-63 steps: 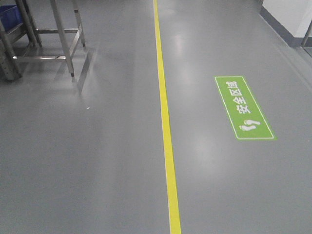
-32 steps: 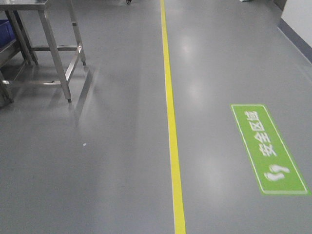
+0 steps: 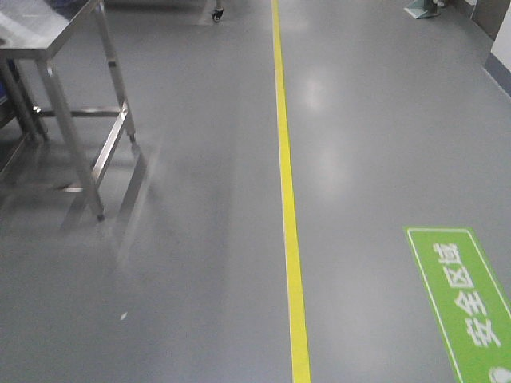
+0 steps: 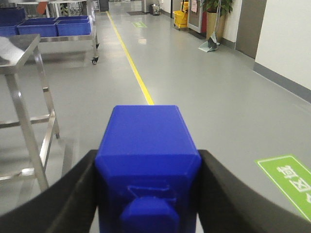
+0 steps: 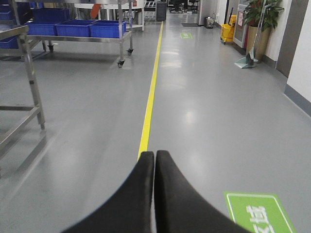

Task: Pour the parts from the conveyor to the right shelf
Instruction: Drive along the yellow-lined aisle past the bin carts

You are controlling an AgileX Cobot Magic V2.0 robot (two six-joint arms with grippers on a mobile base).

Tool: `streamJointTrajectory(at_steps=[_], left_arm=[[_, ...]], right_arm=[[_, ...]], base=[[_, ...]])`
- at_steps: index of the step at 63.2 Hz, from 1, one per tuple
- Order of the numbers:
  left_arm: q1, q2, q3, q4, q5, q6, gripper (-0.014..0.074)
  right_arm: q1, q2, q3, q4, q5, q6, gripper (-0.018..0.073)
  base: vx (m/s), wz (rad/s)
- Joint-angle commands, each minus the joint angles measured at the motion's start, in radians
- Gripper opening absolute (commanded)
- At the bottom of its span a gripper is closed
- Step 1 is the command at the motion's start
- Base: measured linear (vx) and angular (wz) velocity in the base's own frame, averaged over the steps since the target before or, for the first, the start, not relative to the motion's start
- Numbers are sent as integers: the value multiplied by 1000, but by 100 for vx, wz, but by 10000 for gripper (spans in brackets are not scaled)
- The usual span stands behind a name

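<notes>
Floor line (image 3: 287, 199) running near to far through the middle, table (image 3: 48, 32) left of it, floor sign (image 3: 471, 307) near right, bins (image 5: 77, 28) on wheeled shelf (image 5: 121, 41) far left, part (image 4: 148, 145) between left hand (image 4: 148, 194) fingers (image 4: 63, 199).

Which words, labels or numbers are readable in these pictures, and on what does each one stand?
"安全区域": white characters on the green floor sign, seen in the front view.
Far green floor sign down the corridor: too small to read.
Blue part: only raised shapes, no readable text.

All views forward along yellow line (image 3: 287, 199)
</notes>
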Motion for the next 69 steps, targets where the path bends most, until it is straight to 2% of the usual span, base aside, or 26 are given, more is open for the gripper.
streamJointTrajectory(at_steps=[1,36,69], left_arm=[[1,11,-21,5,-82,-10,-6],[1,11,-21,5,-83,-10,-6],[1,11,-21,5,-83,-10,-6]], right_arm=[[2,-10,15,-6,-76,-8,-9],[2,-10,15,-6,-73,-8,-9],[2,-10,15,-6,-73,-8,-9]], base=[[83,-7],[83,-12],[84,2]])
